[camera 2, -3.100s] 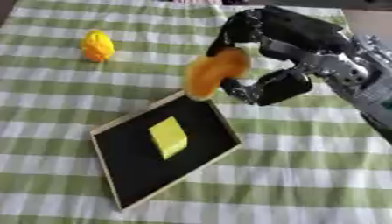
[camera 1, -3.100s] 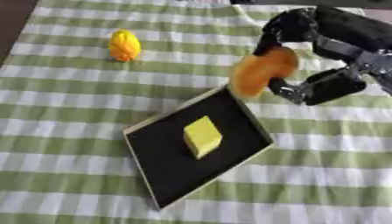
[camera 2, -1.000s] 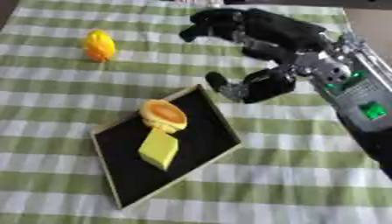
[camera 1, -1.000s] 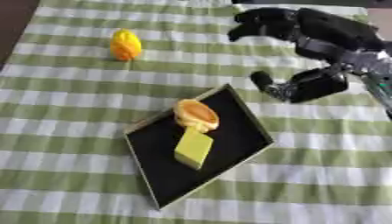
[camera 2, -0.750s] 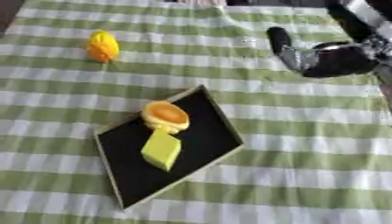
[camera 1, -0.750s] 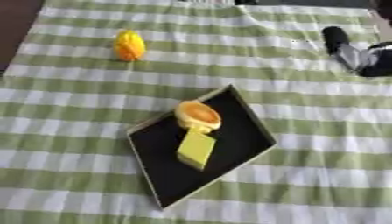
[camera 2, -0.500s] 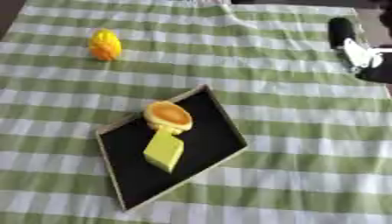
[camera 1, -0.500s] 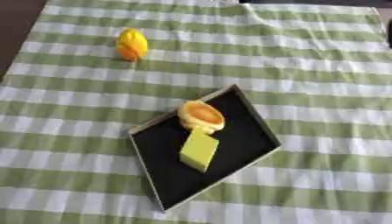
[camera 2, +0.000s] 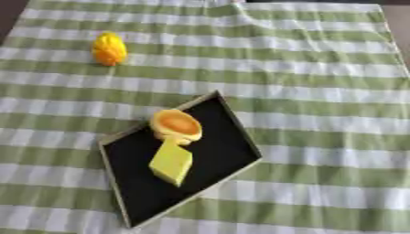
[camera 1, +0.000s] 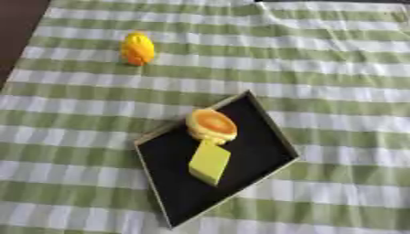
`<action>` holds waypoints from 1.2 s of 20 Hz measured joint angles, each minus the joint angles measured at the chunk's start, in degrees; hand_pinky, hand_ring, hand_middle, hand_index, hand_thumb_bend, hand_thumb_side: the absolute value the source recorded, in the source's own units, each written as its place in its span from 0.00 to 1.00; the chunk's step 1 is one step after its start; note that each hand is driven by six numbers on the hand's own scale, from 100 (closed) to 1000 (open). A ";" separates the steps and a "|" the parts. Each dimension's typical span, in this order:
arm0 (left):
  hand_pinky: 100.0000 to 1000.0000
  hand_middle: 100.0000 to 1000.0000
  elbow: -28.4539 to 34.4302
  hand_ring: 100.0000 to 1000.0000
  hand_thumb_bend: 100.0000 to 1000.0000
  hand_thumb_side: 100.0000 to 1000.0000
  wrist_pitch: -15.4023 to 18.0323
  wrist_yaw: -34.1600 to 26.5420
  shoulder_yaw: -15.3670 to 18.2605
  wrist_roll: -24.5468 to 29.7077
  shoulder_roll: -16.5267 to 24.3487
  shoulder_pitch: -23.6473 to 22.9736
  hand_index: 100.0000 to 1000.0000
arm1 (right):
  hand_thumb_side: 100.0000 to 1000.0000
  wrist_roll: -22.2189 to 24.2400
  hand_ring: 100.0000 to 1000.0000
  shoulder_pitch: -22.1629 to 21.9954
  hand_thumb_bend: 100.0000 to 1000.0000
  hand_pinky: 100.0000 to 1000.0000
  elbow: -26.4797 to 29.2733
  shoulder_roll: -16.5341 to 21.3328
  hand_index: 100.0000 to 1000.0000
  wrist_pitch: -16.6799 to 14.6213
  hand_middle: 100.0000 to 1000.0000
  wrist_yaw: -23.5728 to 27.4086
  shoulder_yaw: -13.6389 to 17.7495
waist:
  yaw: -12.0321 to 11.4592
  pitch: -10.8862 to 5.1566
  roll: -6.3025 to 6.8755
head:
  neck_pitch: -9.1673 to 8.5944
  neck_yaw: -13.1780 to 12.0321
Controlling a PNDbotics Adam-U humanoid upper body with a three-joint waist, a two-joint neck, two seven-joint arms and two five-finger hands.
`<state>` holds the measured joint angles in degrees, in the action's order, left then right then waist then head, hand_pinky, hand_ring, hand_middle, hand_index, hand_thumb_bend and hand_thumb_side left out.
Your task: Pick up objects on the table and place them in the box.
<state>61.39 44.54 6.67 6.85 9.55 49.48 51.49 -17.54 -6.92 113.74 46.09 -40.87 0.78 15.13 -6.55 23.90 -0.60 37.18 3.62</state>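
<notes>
A shallow black box (camera 1: 255,137) with a pale rim lies askew in the middle of the green-and-white checked cloth. Inside it, an orange round object (camera 1: 212,124) rests at the upper end, and a yellow block (camera 1: 209,162) lies just below, touching it. A yellow-orange rounded object (camera 1: 137,48) sits on the cloth at the far left, well apart from the box. Neither hand shows in either view.
The checked cloth (camera 2: 320,82) covers the table, with a crease running down from the far edge. A dark strip of bare surface (camera 1: 16,27) shows at the far left corner, beyond the cloth's edge.
The right hand let go of the orange round object, which now lies in the box, then drew back to the right and out of view. The camera shifted slightly.
</notes>
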 measured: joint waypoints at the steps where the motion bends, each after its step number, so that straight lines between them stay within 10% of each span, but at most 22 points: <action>1: 0.76 0.73 -3.33 0.77 0.00 0.00 0.84 2.85 -0.72 1.02 -0.02 2.29 0.88 | 0.04 -0.94 0.93 -0.22 0.00 0.96 0.00 -0.55 0.81 -0.18 0.75 -0.98 0.00 | 0.56 0.07 0.31 | -0.02 -0.02; 13: 0.90 0.81 -28.00 0.90 0.26 0.00 4.19 35.74 -1.50 4.08 -7.99 17.31 0.89 | 0.21 -5.10 0.92 0.60 0.00 0.97 0.01 -1.58 0.80 1.35 0.74 -5.39 -0.79 | 4.45 1.82 2.62 | -1.57 -1.40; 24: 0.91 0.82 -32.01 0.92 0.31 0.02 4.20 42.36 -1.36 5.17 -10.81 19.40 0.88 | 0.32 -5.23 0.92 1.43 0.00 0.98 0.01 -1.62 0.79 4.50 0.74 -4.95 -1.14 | 4.64 2.23 3.66 | -2.01 -2.50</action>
<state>29.38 48.74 49.04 5.50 14.71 38.67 70.89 -22.77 -5.48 113.75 44.47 -36.37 -4.17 14.00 -1.91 26.13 3.06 35.17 1.12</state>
